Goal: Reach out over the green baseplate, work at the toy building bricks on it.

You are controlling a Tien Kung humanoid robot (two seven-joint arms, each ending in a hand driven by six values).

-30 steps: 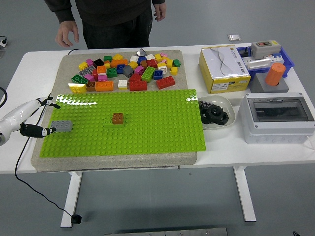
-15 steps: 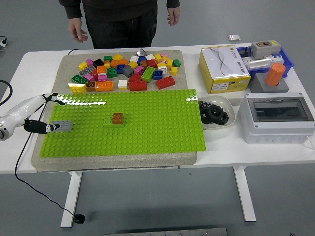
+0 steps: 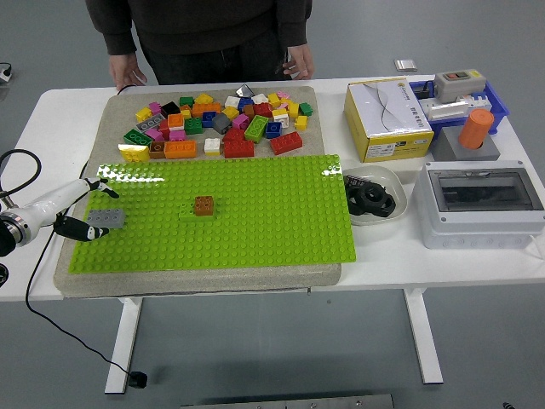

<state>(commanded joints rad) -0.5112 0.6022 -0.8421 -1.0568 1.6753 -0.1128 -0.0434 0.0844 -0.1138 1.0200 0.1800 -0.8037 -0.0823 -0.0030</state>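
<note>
Left hand (image 3: 85, 209) comes in from the left side of the frame, low over the left edge of the green baseplate (image 3: 255, 213). Its fingers are spread, one above and one below the gray brick (image 3: 107, 219). The tips look very close to the brick, but I cannot tell if they squeeze it yet. The right hand does not show.

The gray brick sits on the plate at the middle left. A brown brick (image 3: 203, 204) sits on a green brick (image 3: 189, 212) nearer the middle. A pile of loose bricks (image 3: 217, 123) lies on the mat at the top. A person stands at the far side, with one hand (image 3: 298, 61) near the mat's top edge.

I think the step is grabbing the gray brick. Next, the fingers need to close on its sides and then pull it straight up off the bumps.
</note>
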